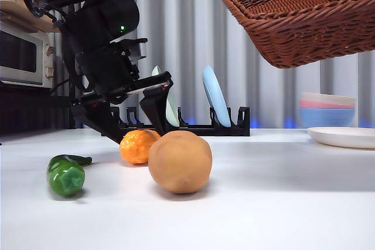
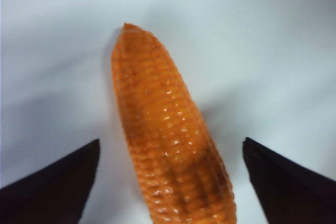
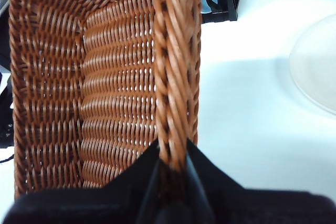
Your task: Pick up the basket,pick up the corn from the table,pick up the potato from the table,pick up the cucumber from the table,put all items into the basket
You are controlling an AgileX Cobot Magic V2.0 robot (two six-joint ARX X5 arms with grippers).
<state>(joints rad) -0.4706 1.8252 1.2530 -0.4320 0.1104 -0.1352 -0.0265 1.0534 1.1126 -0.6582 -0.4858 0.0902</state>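
Note:
The orange bumpy corn (image 1: 137,145) (image 2: 167,140) lies on the white table, and my left gripper (image 1: 133,122) (image 2: 170,177) is lowered over it, open, one black jaw on each side without touching. In front of the corn sits the tan potato (image 1: 180,161). The green cucumber (image 1: 66,174) lies to the left. My right gripper (image 3: 172,165) is shut on the braided rim of the wicker basket (image 1: 299,16) (image 3: 94,82), which hangs tilted in the air at the upper right. The basket's inside shows nothing in it.
A black dish rack (image 1: 225,126) with a pale blue plate (image 1: 215,96) stands at the back. Stacked bowls (image 1: 327,108) and a white plate (image 1: 344,136) (image 3: 317,72) sit at the right. A microwave (image 1: 24,57) stands at the far left.

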